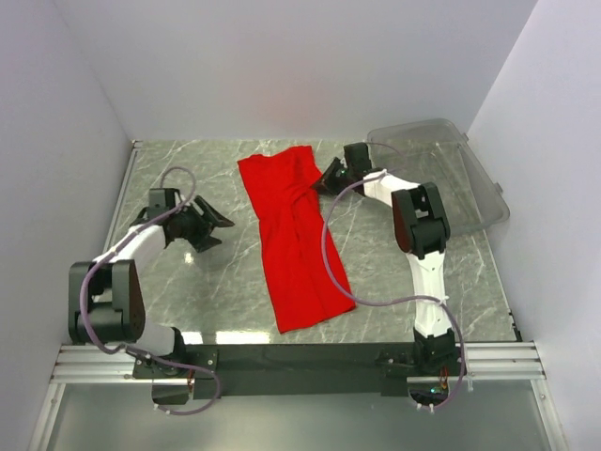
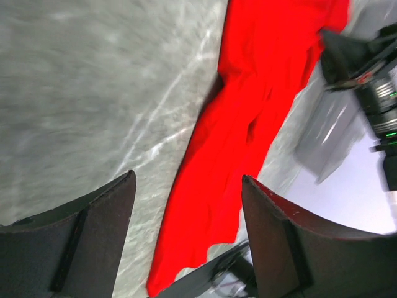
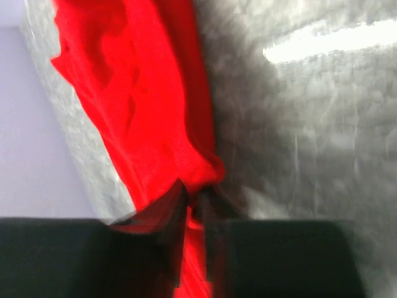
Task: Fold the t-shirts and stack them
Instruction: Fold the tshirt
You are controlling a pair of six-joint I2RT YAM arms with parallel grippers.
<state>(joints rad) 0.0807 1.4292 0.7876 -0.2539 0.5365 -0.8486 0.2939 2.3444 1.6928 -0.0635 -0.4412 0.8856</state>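
The plain bright red cloth t-shirt (image 1: 293, 240) lies on the grey-green marbled table (image 1: 216, 291) as a long, narrow strip, doubled over lengthwise. It runs from near the middle of the far edge down toward the middle of the near edge, slanting slightly to the right as it comes nearer. Its far end is wider and creased; in the left wrist view the t-shirt (image 2: 248, 124) shows soft folds along its length.

The right gripper (image 1: 324, 178) sits at the strip's right edge near the far end. In the right wrist view its fingers are closed together on a bunched bit of the red cloth (image 3: 142, 93), and the right gripper (image 3: 195, 198) has that edge pinched and drawn up slightly.

The left gripper (image 1: 218, 228) is over bare table to the left of the t-shirt, apart from it, pointing toward it. Its jaws stand wide apart with nothing between them, as the left gripper (image 2: 189, 180) shows in its own wrist view.

A clear plastic bin (image 1: 488, 188) sits at the table's far right corner, behind the right arm.
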